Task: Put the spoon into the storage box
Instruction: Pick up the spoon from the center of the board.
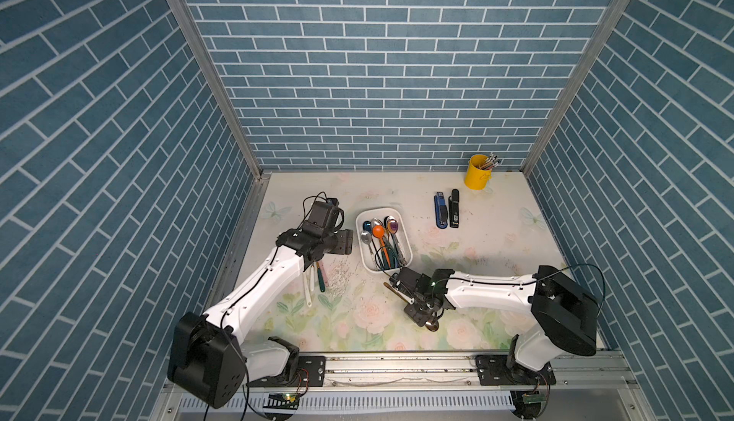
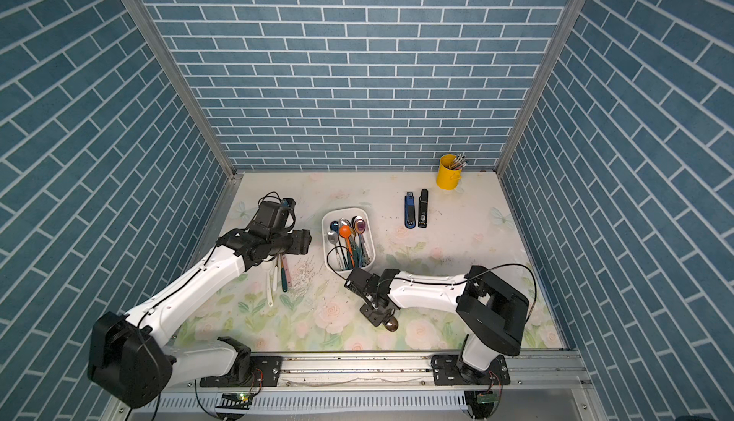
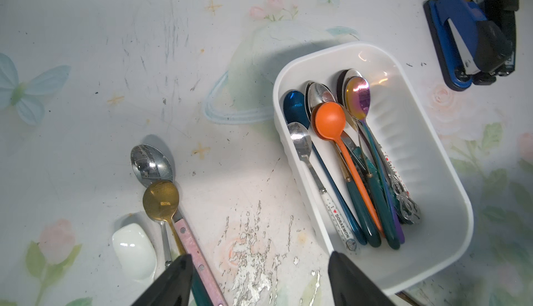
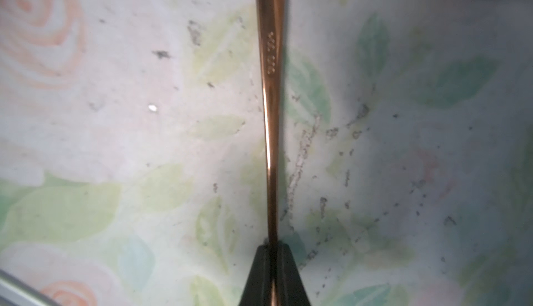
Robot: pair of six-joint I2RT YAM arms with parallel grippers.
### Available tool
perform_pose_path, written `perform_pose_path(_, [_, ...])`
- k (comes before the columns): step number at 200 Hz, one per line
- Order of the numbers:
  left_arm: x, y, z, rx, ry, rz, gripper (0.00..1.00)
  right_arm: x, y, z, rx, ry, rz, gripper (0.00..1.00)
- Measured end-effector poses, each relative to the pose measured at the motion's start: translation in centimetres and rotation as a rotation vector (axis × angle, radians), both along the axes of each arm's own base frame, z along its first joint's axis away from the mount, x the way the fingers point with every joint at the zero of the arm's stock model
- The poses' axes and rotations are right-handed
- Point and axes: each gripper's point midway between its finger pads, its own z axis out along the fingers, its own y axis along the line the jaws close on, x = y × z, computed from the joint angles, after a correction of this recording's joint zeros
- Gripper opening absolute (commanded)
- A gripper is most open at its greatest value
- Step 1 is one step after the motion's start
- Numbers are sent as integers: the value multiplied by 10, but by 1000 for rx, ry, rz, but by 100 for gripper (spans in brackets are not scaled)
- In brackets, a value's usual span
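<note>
My right gripper [image 4: 272,247] is shut on the thin handle of a copper-coloured spoon [image 4: 271,117], low over the floral table. In both top views this spoon [image 1: 432,324] lies slanted near the front, its bowl past the right gripper [image 1: 413,304] and its handle end toward the storage box. The white storage box [image 1: 406,236] [image 3: 427,174] holds several spoons, among them an orange one [image 3: 330,120]. My left gripper [image 3: 259,257] hangs open and empty over bare table, between the box and loose spoons: steel [image 3: 151,164], gold [image 3: 161,200] and white [image 3: 135,249].
A blue stapler [image 1: 441,210] and a black stapler [image 1: 454,208] lie behind and right of the box. A yellow cup [image 1: 476,173] of pens stands at the back right. Brick-pattern walls close three sides, and a metal rail [image 1: 397,367] runs along the front.
</note>
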Motion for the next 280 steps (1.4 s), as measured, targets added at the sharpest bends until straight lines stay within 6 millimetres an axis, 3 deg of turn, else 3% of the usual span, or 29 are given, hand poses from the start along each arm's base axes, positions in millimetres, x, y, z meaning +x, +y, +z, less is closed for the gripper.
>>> perform_pose_path(49, [-24,-8,9,-16,-63,-152,79,1,39,41,113,27,70,0])
perform_pose_path(85, [-45,-26,22,4,-161,-315,79,0,54,61,168,57,130,0])
perform_pose_path(108, [-55,-31,24,48,-205,-399,79,2,53,63,195,100,140,0])
perform_pose_path(161, [-66,-31,14,204,-274,-535,78,29,42,80,290,167,83,0])
perform_pose_path(214, [-76,-58,10,438,-439,-733,79,28,51,98,329,207,154,0])
perform_pose_path(280, [-81,-68,5,704,-630,-848,80,32,45,101,332,259,150,0])
